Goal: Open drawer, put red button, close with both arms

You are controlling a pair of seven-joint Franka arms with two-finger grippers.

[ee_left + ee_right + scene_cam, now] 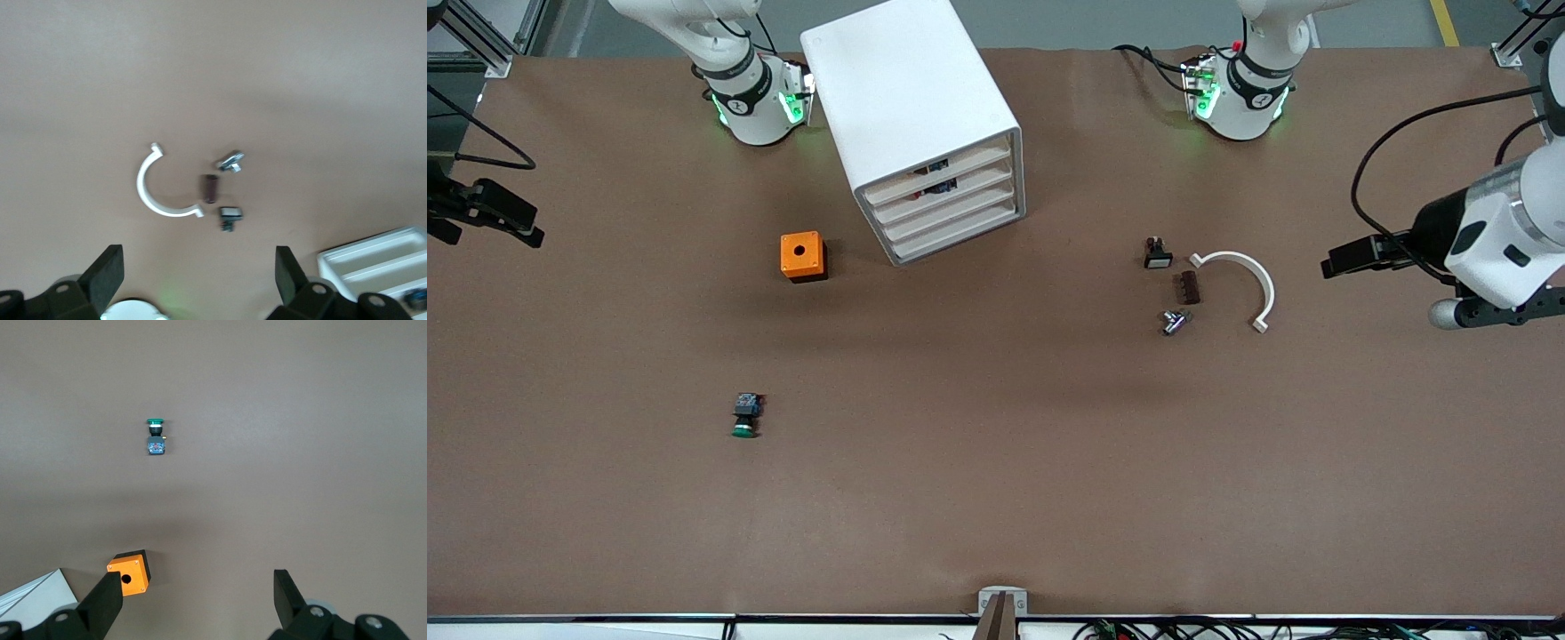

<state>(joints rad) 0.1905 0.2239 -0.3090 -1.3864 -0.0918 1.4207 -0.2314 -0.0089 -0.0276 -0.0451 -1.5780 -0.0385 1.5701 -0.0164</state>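
Observation:
The white cabinet (911, 107) stands on the table between the arms' bases, and its corner shows in both wrist views (373, 263) (33, 593). The uppermost drawer (938, 175) looks pushed in, like the three below it. Small dark bits show in the slots above the two upper drawer fronts. I cannot tell what they are. No red button shows anywhere. My left gripper (1343, 258) (200, 267) is open and empty, up in the air at the left arm's end of the table. My right gripper (511, 218) (197, 587) is open and empty at the right arm's end.
An orange box with a hole (802, 256) (130, 572) sits beside the cabinet. A green-capped button (745, 416) (155, 437) lies nearer the front camera. A white curved piece (1245, 271) (150, 193), a black switch (1157, 254), a brown piece (1189, 287) and a metal part (1174, 321) lie toward the left arm's end.

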